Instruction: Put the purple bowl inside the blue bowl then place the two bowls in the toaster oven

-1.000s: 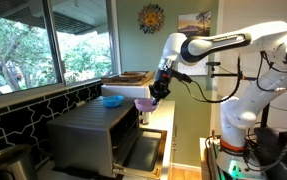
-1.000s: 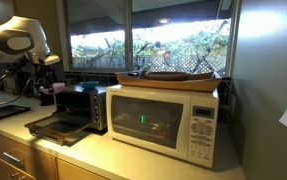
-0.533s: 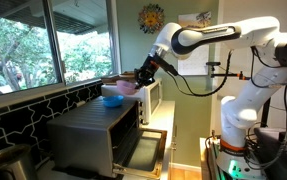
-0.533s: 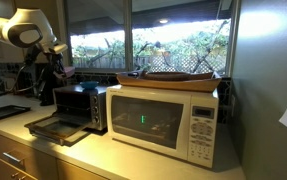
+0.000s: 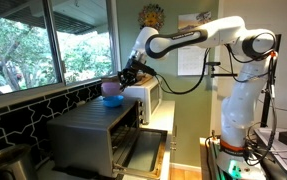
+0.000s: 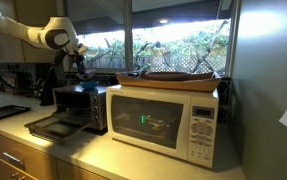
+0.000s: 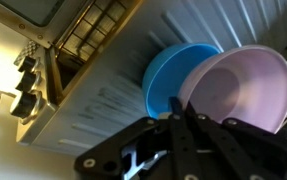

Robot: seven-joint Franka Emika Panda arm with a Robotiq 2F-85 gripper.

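Observation:
The blue bowl (image 5: 111, 101) sits on top of the grey toaster oven (image 5: 88, 135), whose door (image 5: 143, 152) hangs open. My gripper (image 5: 126, 80) is shut on the rim of the purple bowl (image 5: 112, 89) and holds it just above the blue bowl. In the wrist view the purple bowl (image 7: 245, 85) overlaps the right side of the blue bowl (image 7: 173, 72), and my fingers (image 7: 173, 103) pinch its near rim. I cannot tell if the two bowls touch. The oven (image 6: 81, 106) also shows in an exterior view, where the bowls can be made out.
A white microwave (image 5: 149, 98) stands right beside the oven, with a wooden tray (image 6: 178, 78) on top of it. The oven's dropped door (image 6: 49, 127) juts out over the counter. A window and a dark tiled wall (image 5: 23, 110) run behind the oven.
My arm has carried the purple bowl from in front of the microwave across to above the blue bowl on the oven top. The blue bowl has not moved.

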